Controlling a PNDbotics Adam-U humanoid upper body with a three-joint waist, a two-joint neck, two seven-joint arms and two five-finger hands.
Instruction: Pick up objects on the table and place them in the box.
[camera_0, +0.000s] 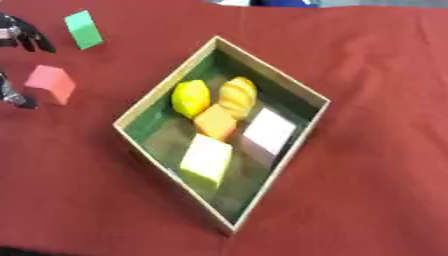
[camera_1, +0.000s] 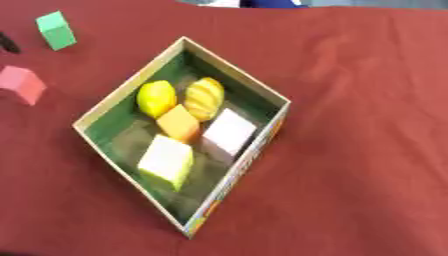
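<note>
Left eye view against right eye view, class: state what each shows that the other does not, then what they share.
Only the left eye view shows the left hand properly, its dark fingers at the left edge beside the red block; the right eye view catches just a dark tip there. Only the right eye view shows the box's coloured outer side along its lower right wall. Both show the green block and red block lying outside the box on the red cloth, and five items inside the box.
</note>
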